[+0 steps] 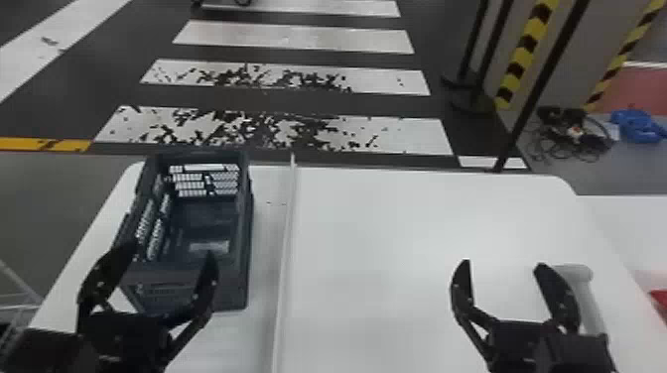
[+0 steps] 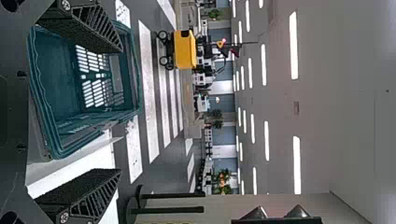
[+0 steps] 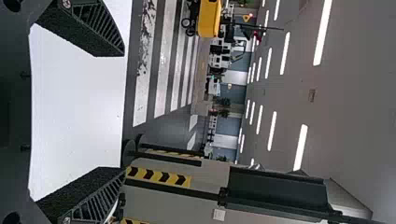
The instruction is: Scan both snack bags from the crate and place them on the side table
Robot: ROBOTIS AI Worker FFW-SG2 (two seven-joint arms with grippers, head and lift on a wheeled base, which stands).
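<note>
Foreground, bottom edge of the head view: the left gripper [image 1: 171,248], lower left, its two fingers spread wide with nothing between their pads, over the near end of the crate; the right gripper [image 1: 503,264], lower right, likewise wide apart and empty, above the table. Left of centre: the crate [image 1: 173,292], dark, upright and open-topped, with slotted walls; a pale rectangular patch [image 1: 208,246] shows on its floor, its nature unclear. Beside the right gripper: a grey rounded bar [image 1: 579,274], partly hidden by a finger.

Left wrist view: the crate's mouth and slotted wall, with a yellow wheeled machine [image 2: 185,49] and ceiling lights [image 2: 293,46] in the distance. Right wrist view: a dark panel [image 3: 275,191], lower right. Head view, upper right: tangled cables [image 1: 570,136] and a blue bundle [image 1: 637,125].

Surface: a white table [image 1: 377,238], crossed lengthwise by a narrow pale strip [image 1: 285,248] just right of the crate; a second white surface [image 1: 615,211] at the right edge. Room: a dark floor with worn white stripes [image 1: 298,39]; black posts [image 1: 538,84] at upper right.
</note>
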